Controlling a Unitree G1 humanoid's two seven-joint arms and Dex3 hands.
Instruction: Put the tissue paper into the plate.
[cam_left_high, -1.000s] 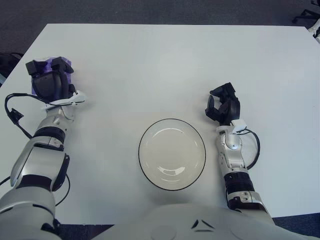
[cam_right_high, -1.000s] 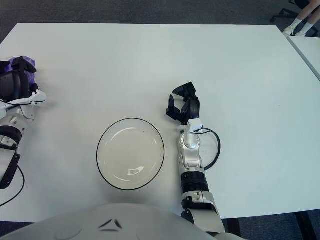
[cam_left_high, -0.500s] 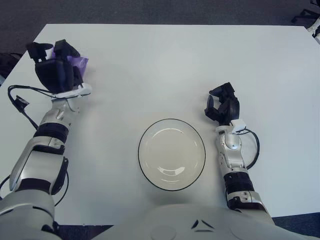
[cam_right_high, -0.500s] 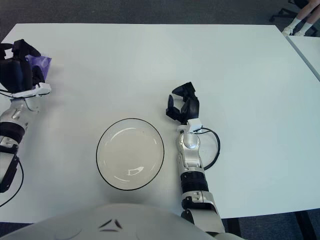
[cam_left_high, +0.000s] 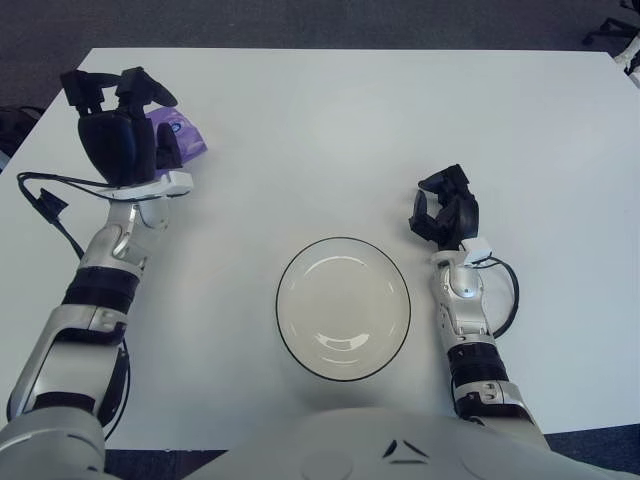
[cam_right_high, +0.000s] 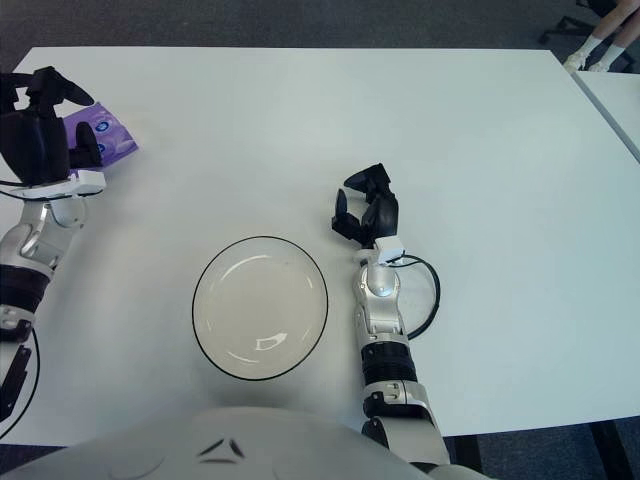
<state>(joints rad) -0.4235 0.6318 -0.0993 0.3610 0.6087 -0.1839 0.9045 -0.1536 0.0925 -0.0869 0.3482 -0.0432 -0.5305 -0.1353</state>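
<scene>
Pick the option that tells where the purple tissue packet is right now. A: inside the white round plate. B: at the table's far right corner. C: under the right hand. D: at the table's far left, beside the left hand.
D: the purple tissue packet lies at the far left of the white table, just right of the raised left hand, while the black-rimmed white round plate holds nothing.
</scene>
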